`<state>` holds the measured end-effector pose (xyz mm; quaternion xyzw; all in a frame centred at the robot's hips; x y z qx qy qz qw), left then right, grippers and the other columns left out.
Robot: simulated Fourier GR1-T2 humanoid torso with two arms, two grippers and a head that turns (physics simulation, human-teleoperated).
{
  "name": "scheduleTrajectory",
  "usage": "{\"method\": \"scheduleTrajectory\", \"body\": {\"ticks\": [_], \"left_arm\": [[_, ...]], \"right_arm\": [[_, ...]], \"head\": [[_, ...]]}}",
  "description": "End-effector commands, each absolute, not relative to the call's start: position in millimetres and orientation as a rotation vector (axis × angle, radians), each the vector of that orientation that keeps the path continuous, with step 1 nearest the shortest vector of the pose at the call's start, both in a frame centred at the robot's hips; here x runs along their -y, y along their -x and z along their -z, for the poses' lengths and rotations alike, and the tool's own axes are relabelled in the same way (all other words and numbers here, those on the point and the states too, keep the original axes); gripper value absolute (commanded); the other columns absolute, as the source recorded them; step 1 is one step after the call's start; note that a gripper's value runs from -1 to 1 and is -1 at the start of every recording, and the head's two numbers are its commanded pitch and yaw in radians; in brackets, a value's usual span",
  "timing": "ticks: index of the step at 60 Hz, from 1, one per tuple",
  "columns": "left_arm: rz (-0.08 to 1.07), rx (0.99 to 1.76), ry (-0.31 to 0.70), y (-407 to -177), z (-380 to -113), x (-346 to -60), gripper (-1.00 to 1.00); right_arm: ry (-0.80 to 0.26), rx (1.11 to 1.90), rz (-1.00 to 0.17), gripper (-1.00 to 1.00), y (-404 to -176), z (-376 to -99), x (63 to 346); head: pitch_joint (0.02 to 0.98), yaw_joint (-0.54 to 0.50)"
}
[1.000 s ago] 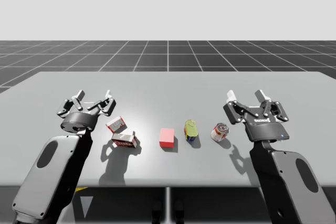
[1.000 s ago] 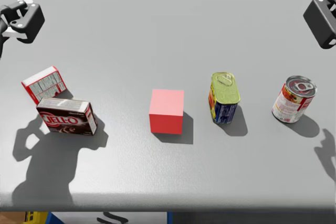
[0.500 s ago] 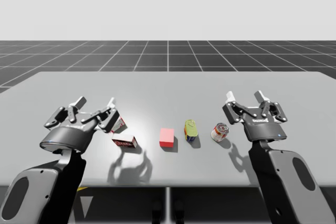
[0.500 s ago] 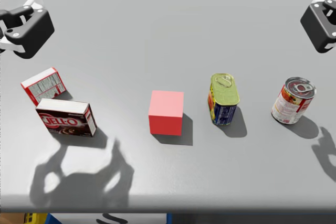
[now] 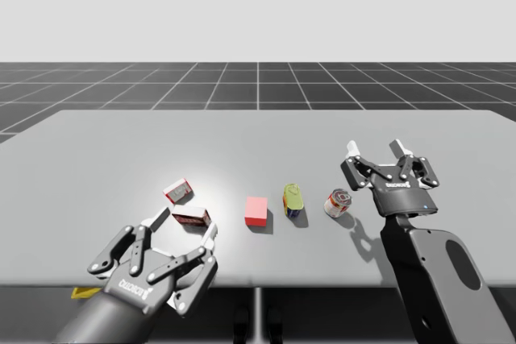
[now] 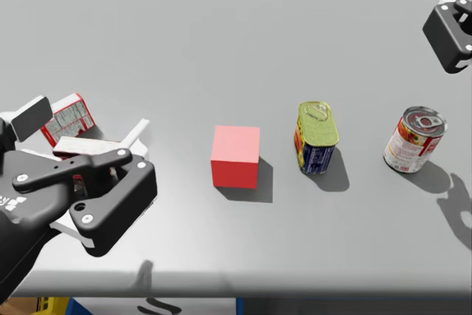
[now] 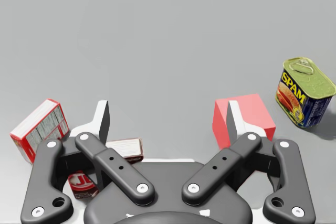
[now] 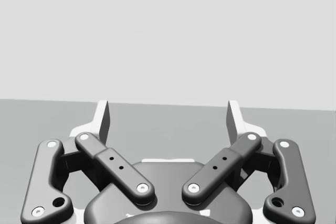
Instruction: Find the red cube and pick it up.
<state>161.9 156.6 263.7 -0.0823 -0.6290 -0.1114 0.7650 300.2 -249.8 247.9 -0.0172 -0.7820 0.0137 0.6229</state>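
The plain red cube [image 6: 235, 156] is unpatterned, the flat desk [image 6: 221, 49] grey. The rectangular tin [image 6: 317, 138] is yellow-green over blue.

We were at a simulator test scene, we saw a plain grey table [image 5: 258, 130], dark gridded floor [image 5: 242, 84] behind, blank pale backdrop [image 5: 258, 6]

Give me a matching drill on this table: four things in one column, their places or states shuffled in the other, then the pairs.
1. red cube
2. round can
3. yellow-topped oblong can
4. left gripper

A. jaws open, holding nothing
B. right end of the row
C. between the red cube and the round can
D. between the brown box and the oblong can

Pairs: 1-D, 2-B, 3-C, 4-A
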Motion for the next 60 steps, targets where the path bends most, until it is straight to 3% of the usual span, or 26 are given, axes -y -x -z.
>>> {"method": "scheduleTrajectory", "body": {"ticks": [1, 29, 39, 60], "left_arm": [[0.264, 1.305, 0.206, -144.3, -237.2, -136.8, -1.00], [0.209, 1.213, 0.289, -155.1, -186.1, -85.8, -1.00], [0.189, 1.162, 0.273, -174.1, -172.5, -68.9, -1.00], [0.131, 1.145, 0.164, -214.2, -154.8, -39.4, -1.00]], "right_arm": [[0.048, 1.793, -0.033, -1.00, -301.1, -246.6, 249.7], [0.067, 1.794, -0.043, -1.00, -302.2, -244.4, 248.5], [0.068, 1.794, -0.047, -1.00, -302.1, -244.4, 248.1], [0.058, 1.794, -0.054, -1.00, -302.1, -245.5, 248.9]], "head": [[0.859, 0.01], [0.872, 0.01], [0.872, 0.01], [0.872, 0.01]]}}
